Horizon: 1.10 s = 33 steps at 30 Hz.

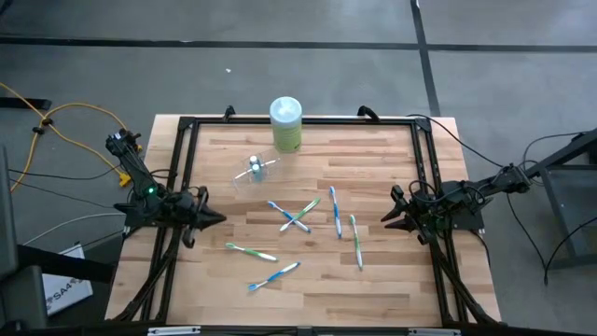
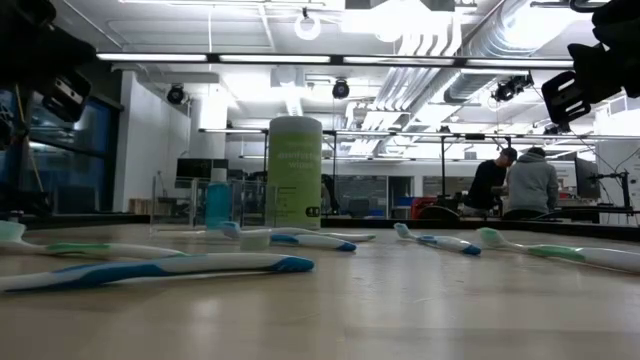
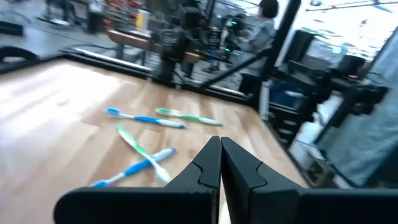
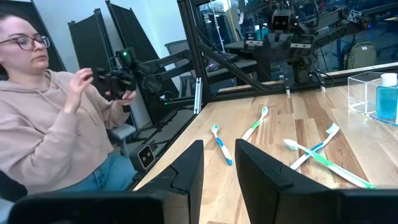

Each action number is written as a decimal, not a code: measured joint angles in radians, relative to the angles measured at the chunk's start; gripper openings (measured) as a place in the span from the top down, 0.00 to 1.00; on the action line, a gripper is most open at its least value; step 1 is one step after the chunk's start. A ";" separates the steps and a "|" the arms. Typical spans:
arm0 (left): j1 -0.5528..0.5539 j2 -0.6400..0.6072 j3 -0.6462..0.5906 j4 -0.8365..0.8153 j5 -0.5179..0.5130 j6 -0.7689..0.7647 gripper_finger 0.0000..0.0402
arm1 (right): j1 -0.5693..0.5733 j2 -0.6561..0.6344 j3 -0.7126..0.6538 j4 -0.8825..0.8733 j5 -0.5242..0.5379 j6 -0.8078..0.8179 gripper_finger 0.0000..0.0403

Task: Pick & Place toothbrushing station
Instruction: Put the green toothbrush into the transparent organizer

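Note:
Several slim toothbrushes with blue or green accents lie flat on the wooden table: a crossed pair point(image 1: 297, 217), one point(image 1: 334, 211), one point(image 1: 355, 241), one point(image 1: 250, 251) and one point(image 1: 273, 275). The small clear cup point(image 1: 254, 169) stands toward the far side and holds something blue; it also shows in the right wrist view point(image 4: 373, 93). My left gripper point(image 1: 222, 219) hovers at the table's left side, shut and empty, its fingertips together in the left wrist view point(image 3: 220, 146). My right gripper point(image 1: 384, 221) hovers at the right side, open and empty, with a gap between its fingers point(image 4: 217, 158).
A tall green-and-white canister point(image 1: 285, 123) stands at the far edge behind the cup. A black frame point(image 1: 298, 120) runs around the tabletop. A person point(image 4: 56, 118) sits beyond the table's edge in the right wrist view; two others point(image 2: 520, 185) are far back in the room.

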 joint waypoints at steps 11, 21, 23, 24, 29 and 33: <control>0.056 0.000 0.000 0.038 -0.077 0.127 0.99 | 0.000 0.000 0.000 0.000 0.000 0.000 0.79; 0.061 0.000 0.000 0.030 -0.044 0.058 0.99 | 0.000 0.000 0.000 0.000 0.000 0.000 0.79; 0.070 0.000 0.000 0.036 -0.049 0.053 0.99 | 0.000 0.000 0.000 0.000 0.000 0.000 0.79; 0.079 0.000 0.000 0.047 -0.049 0.055 0.99 | 0.000 0.000 0.000 0.000 0.000 0.000 0.79; 0.148 0.034 0.030 0.051 0.007 0.108 0.99 | 0.000 0.000 0.000 0.000 0.000 0.000 0.79; 0.212 0.152 0.089 0.049 0.084 0.137 0.96 | 0.000 0.000 0.000 0.000 0.000 0.000 0.79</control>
